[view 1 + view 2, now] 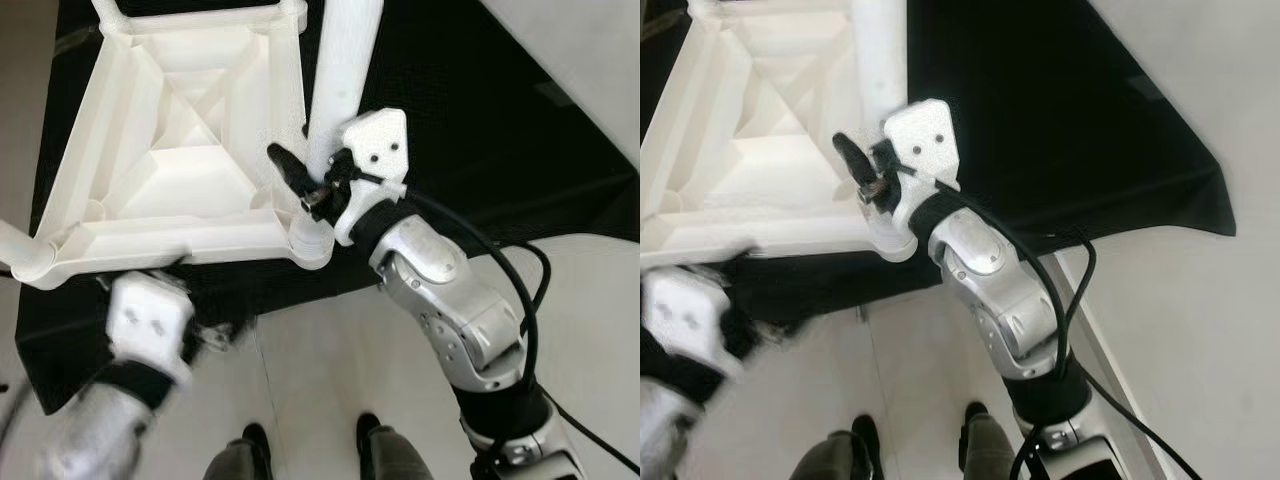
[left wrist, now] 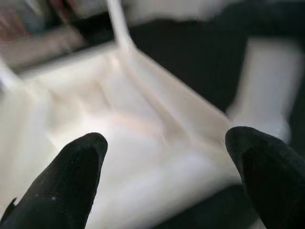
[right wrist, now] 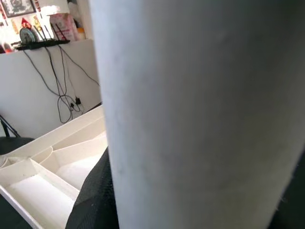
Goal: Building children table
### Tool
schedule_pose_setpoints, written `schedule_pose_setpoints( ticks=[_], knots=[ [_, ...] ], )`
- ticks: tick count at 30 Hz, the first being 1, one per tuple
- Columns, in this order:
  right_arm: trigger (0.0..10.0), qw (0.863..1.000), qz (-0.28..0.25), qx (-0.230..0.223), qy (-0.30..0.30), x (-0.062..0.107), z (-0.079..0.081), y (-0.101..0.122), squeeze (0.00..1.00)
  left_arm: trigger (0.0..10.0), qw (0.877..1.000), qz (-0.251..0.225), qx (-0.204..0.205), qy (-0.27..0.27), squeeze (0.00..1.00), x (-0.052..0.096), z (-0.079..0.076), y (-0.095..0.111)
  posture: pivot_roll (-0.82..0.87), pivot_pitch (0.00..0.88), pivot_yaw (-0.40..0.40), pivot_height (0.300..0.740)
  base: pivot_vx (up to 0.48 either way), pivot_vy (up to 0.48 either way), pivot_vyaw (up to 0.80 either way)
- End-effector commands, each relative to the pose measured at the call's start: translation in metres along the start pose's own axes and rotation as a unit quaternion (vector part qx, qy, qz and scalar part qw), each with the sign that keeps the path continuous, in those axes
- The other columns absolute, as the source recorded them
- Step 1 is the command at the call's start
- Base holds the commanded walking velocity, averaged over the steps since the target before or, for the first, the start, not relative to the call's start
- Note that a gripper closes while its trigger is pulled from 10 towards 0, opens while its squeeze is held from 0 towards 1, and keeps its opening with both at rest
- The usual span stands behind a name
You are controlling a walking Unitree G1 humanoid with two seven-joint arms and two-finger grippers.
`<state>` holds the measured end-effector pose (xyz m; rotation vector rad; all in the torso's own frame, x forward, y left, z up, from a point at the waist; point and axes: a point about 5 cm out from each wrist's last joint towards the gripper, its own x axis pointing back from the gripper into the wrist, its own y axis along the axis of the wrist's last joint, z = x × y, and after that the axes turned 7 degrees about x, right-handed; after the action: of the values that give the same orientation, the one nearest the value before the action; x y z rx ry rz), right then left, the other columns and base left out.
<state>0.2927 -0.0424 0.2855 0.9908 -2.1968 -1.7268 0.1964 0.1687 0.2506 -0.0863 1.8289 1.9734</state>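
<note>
- Right gripper [image 1: 322, 185], frame centre, clamped on table leg [image 1: 343, 70] at corner socket [image 1: 312, 240]: risks cocking, jamming.
- Left gripper [image 2: 167, 167], lower left, spread wide, empty, blurred: upturned tabletop [image 1: 180, 150] unbraced, may slide.

Table tops: one white tabletop [image 1: 190, 150], upside down
Table legs: three white legs [image 1: 340, 70] that I can make out, at its corners
Black mats: one black mat [image 1: 470, 130]
Grippers: two, the left gripper [image 2: 164, 162] and the right gripper [image 1: 300, 185]
Person's feet: two feet [image 1: 255, 440]
</note>
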Motion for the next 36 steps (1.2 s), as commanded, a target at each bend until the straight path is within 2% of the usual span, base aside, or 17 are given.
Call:
schedule_pose_setpoints(
  ticks=[1, 2, 4, 7, 9, 10, 12, 14, 16, 21, 22, 23, 24, 28, 30, 31, 36],
  knots=[
    [10.0, 0.986, 0.167, -0.001, 0.011, 0.006, 0.006, -0.069, 0.0, 10.0, 1.0, -0.007, 0.017, -0.005, 0.0, -0.007, 0.014, 0.01, 0.02, 0.376, 0.017, 0.74, 0.0, 0.0, 0.0],
    [10.0, 0.986, 0.167, -0.001, 0.011, 0.006, 0.006, -0.069, 0.0, 10.0, 1.0, -0.007, 0.017, -0.005, 0.0, -0.007, 0.014, 0.01, 0.02, 0.376, 0.017, 0.74, 0.0, 0.0, 0.0],
    [10.0, 0.986, 0.164, 0.004, 0.009, 0.002, 0.004, -0.069, 0.0, 10.0, 0.994, -0.055, 0.052, -0.076, 0.0, -0.028, 0.022, 0.042, 0.02, 0.358, 0.022, 0.74, 0.0, 0.0, 0.0],
    [10.0, 0.986, 0.164, 0.006, 0.009, 0.001, 0.004, -0.069, 0.0, 10.0, 0.99, -0.064, 0.065, -0.106, 0.0, -0.032, 0.022, 0.051, 0.02, 0.355, 0.022, 0.74, 0.0, 0.0, 0.0],
    [10.0, 0.987, 0.159, 0.005, 0.021, -0.002, 0.009, -0.069, 0.0, 10.0, 0.963, -0.103, 0.102, -0.228, 0.0, -0.044, 0.014, 0.085, 0.02, 0.33, 0.026, 0.74, 0.0, 0.0, 0.0],
    [10.0, 0.987, 0.159, 0.005, 0.021, -0.002, 0.009, -0.069, 0.0, 10.0, 0.963, -0.103, 0.102, -0.228, 0.0, -0.044, 0.014, 0.085, 0.02, 0.33, 0.026, 0.74, 0.0, 0.0, 0.0],
    [10.0, 0.987, 0.153, 0.008, 0.037, -0.004, 0.015, -0.069, 0.0, 10.0, 0.932, -0.128, 0.121, -0.317, 0.0, -0.053, 0.007, 0.113, 0.03, 0.317, 0.027, 0.74, 0.0, 0.0, 0.0],
    [10.0, 0.987, 0.153, 0.008, 0.037, -0.004, 0.015, -0.069, 0.0, 10.0, 0.932, -0.128, 0.121, -0.317, 0.0, -0.053, 0.007, 0.113, 0.03, 0.317, 0.027, 0.74, 0.0, 0.0, 0.0],
    [10.0, 0.988, 0.148, 0.006, 0.048, -0.007, 0.021, -0.068, 0.0, 10.0, 0.917, -0.143, 0.131, -0.348, 0.0, -0.067, 0.008, 0.133, 0.03, 0.293, 0.031, 0.74, 0.0, 0.0, 0.0],
    [10.0, 0.988, 0.142, 0.002, 0.057, -0.01, 0.026, -0.067, 0.0, 10.0, 0.914, -0.141, 0.107, -0.365, 0.0, -0.085, 0.008, 0.147, 0.03, 0.277, 0.039, 0.74, 0.0, 0.0, 0.0],
    [10.0, 0.989, 0.136, -0.001, 0.062, -0.012, 0.029, -0.066, 0.0, 10.0, 0.921, -0.118, 0.096, -0.358, 0.0, -0.101, 0.012, 0.15, 0.03, 0.273, 0.042, 0.74, 0.0, 0.0, 0.0],
    [10.0, 0.989, 0.136, -0.001, 0.062, -0.012, 0.029, -0.066, 0.0, 10.0, 0.921, -0.118, 0.096, -0.358, 0.0, -0.101, 0.012, 0.15, 0.03, 0.273, 0.042, 0.74, 0.0, 0.0, 0.0],
    [10.0, 0.989, 0.134, -0.002, 0.064, -0.013, 0.03, -0.064, 0.0, 10.0, 0.936, -0.104, 0.079, -0.328, 0.0, -0.113, 0.016, 0.147, 0.03, 0.27, 0.046, 0.74, 0.0, 0.0, 0.0],
    [10.0, 0.989, 0.131, -0.005, 0.063, -0.014, 0.03, -0.063, 0.0, 10.0, 0.948, -0.091, 0.072, -0.297, 0.0, -0.125, 0.021, 0.144, 0.03, 0.269, 0.049, 0.74, 0.0, 0.0, 0.0],
    [10.0, 0.99, 0.13, -0.007, 0.061, -0.014, 0.029, -0.063, 0.0, 7.1, 0.954, -0.079, 0.079, -0.278, 0.0, -0.135, 0.024, 0.142, 0.03, 0.269, 0.051, 0.74, 0.0, 0.0, 0.0],
    [10.0, 0.99, 0.129, -0.007, 0.061, -0.014, 0.029, -0.063, 0.0, 0.0, 0.955, -0.074, 0.084, -0.273, 0.0, -0.139, 0.024, 0.141, 0.03, 0.271, 0.054, 0.74, 0.0, 0.0, 0.0],
    [10.0, 0.99, 0.128, -0.008, 0.061, -0.015, 0.028, -0.062, 0.0, 0.0, 0.957, -0.052, 0.1, -0.267, 0.0, -0.149, 0.025, 0.136, 0.03, 0.271, 0.056, 0.74, 0.0, 0.0, 0.0]
  ],
)
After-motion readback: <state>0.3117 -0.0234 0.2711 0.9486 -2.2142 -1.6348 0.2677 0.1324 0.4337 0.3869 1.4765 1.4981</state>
